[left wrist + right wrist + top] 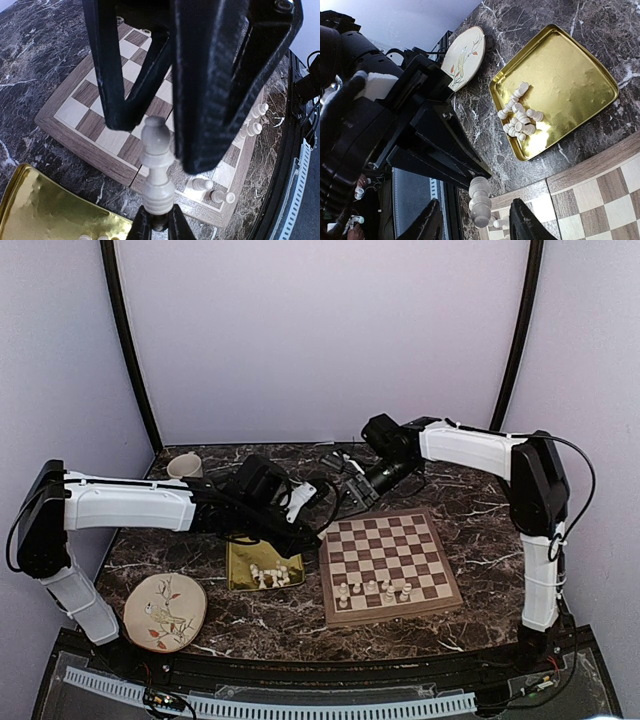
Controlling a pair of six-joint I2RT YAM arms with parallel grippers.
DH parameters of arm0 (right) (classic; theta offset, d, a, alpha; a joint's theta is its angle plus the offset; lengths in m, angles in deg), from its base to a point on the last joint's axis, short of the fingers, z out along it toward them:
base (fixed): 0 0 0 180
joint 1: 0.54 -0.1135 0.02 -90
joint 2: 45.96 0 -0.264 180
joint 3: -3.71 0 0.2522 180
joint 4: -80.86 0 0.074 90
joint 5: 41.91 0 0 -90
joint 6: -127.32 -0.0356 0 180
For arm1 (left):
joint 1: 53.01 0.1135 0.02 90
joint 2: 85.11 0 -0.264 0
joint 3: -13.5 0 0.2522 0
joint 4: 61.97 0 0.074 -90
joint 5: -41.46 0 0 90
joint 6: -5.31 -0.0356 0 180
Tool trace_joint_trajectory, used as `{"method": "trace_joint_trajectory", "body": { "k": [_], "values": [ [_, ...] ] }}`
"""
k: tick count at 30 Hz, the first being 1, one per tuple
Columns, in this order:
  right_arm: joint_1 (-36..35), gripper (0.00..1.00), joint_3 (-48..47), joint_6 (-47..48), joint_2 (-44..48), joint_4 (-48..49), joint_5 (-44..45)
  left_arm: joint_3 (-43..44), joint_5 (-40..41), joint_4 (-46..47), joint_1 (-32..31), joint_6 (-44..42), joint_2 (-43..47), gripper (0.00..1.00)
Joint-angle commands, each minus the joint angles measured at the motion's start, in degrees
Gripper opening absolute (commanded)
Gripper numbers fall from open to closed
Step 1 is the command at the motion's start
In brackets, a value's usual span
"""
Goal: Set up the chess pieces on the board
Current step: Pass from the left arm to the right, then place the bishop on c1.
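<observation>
Left jaws clamp one piece by its base beside the board edge; right jaws parted, straddling it w/o contact. Early release = I drop it.

Overhead camera looks down; both close wrist views share the board.

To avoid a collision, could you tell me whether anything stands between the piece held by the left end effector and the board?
Yes: the right end effector, jaws open on either side of the piece, hangs between it and the board's free squares.
</observation>
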Motion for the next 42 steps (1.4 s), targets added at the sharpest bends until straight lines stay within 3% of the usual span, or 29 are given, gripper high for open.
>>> {"method": "trace_joint_trajectory", "body": {
  "k": [1, 14, 23, 31, 37, 42],
  "values": [
    [-1.34, 0.43, -1.51, -0.24, -1.64, -1.09, -0.53, 1.06, -0.45, 0.71, -0.18, -0.4, 0.58, 0.04],
    [-1.43, 0.0, -0.13, -0.39, -1.39, -0.36, -1.22, 1.23, -0.4, 0.68, -0.24, -0.19, -0.47, 0.04],
    [4.19, 0.0, -0.43, -0.95, 2.11, 0.48, 0.17, 0.17, -0.2, -0.05, -0.24, -0.35, -0.83, 0.03],
    [11.94, 0.0, 7.1, 4.06, 12.63, 2.01, 11.17, -2.2, 0.61, 0.84, -0.15, 0.46, 1.56, 0.03],
    [10.89, 0.0, 17.68, 9.47, 24.83, 5.86, 22.92, -3.51, 0.89, 1.0, 0.09, 1.28, 2.31, 0.03],
    [4.37, 0.0, 23.84, 14.56, 32.69, 6.59, 33.11, -4.13, 2.15, 1.22, 1.15, 2.98, 2.58, 0.03]
  ]
}}
